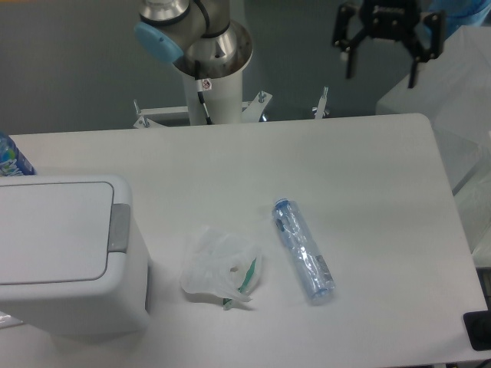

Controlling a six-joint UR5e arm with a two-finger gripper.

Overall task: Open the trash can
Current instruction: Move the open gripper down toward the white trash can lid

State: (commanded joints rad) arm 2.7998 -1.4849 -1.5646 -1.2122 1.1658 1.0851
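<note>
The light is soft and even with a cool bluish tint, and the white bench (230, 161) looks a little washed out but has no strong glare. Shadows are weak: only a faint dark edge lies under the trash can (73, 257) and beside the clear plastic bottle (304, 249). The picture is slightly grainy and not very sharp, and the dark pincer (383, 65) at the top looks a little blurred.

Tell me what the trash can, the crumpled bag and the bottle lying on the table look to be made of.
Trash can: likely moulded plastic, matte white, with rounded corners and a grey push tab.
Bag: thin translucent plastic film, judging by its wrinkles and soft sheen.
Bottle: clear plastic with a blue tint; the table shows through it.
</note>
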